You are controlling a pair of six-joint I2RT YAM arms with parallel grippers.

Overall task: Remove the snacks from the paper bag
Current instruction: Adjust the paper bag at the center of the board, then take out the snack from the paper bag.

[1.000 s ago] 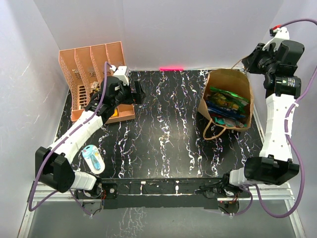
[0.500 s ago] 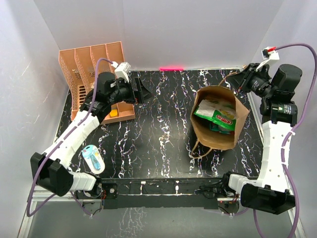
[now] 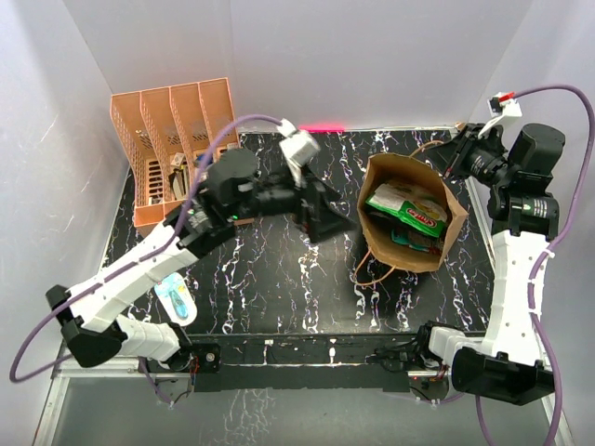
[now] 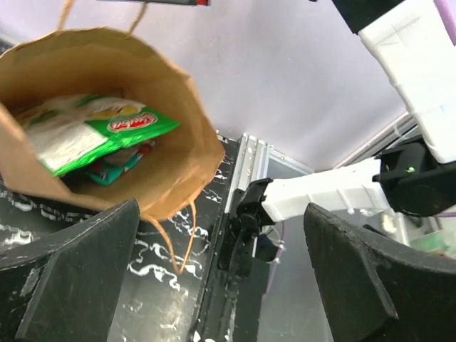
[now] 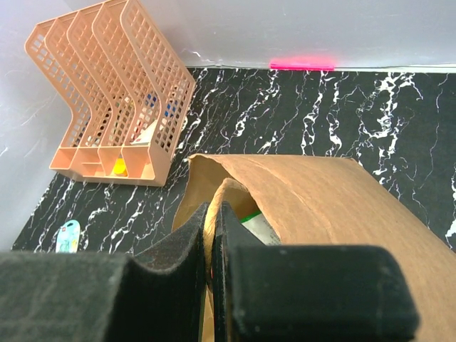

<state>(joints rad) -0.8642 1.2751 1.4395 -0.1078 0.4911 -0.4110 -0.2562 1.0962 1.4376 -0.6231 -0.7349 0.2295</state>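
The brown paper bag (image 3: 444,243) hangs tilted at the right of the table, its mouth turned up and left. Snacks lie inside it, a green packet (image 3: 416,211) on top of others. My right gripper (image 3: 454,160) is shut on the bag's back loop handle; in the right wrist view the gripper (image 5: 212,214) pinches the twisted paper handle of the bag (image 5: 335,206). My left gripper (image 3: 323,216) hovers wide open just left of the bag's mouth with nothing in it. Its wrist view looks past the gripper (image 4: 224,278) into the bag (image 4: 182,135) at the green packet (image 4: 85,132).
A peach-orange file organiser (image 3: 172,139) stands at the back left. A light-blue and white oval gadget (image 3: 174,297) lies near the front left edge. A loop handle (image 3: 372,269) of the bag trails onto the black marbled table (image 3: 279,279).
My left arm has swung from the organiser to the right, up to the bag's mouth. The right arm has shifted the tilted bag a little to the left, with its mouth turned up.
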